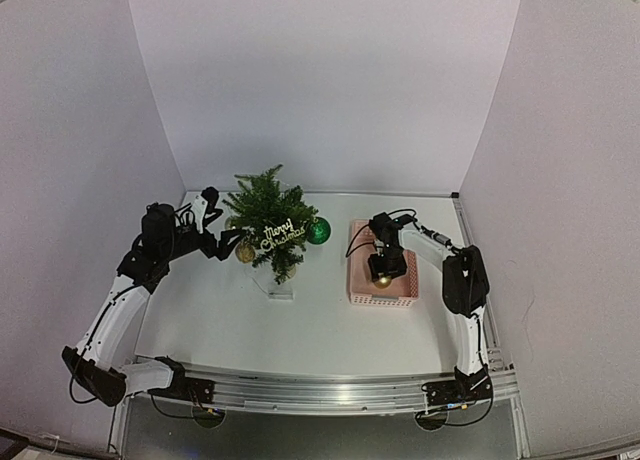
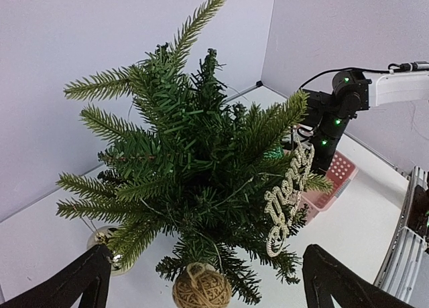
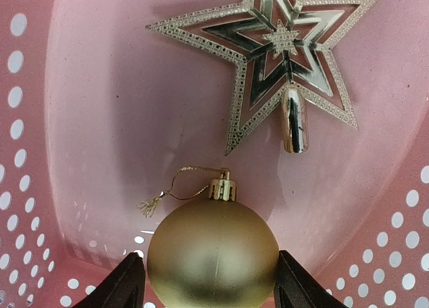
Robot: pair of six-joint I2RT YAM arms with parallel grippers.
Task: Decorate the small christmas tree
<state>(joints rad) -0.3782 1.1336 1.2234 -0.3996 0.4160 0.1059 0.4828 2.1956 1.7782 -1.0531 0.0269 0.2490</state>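
the small christmas tree [image 1: 268, 220] stands upright on the table [image 1: 320, 330], towards 10 o'clock from the table's middle in the top view, and it looks partly dressed. a glittery "merry christmas" sign [image 1: 283, 232] hangs across its front, a green bauble [image 1: 318, 231] sits at its 3 o'clock edge, a shiny gold bauble [image 1: 245, 251] at its 8 o'clock, and a twine ball [image 2: 201, 289] shows low among the branches in the left wrist view. the top carries nothing.

at 3 o'clock from the tree is the pink basket [image 1: 382, 298], with two pieces left: a matte gold bauble [image 3: 213, 254] and a silver star [image 3: 275, 60] at its 12 o'clock. the right gripper [image 1: 384, 270] reaches into the basket, its fingers [image 3: 127, 284] pressed on either side of the matte gold bauble, seemingly clamping it. the left gripper [image 1: 222, 246] waits at the tree's 9 o'clock, spread wide and empty. by my reckoning this bauble and the star remain to be hung
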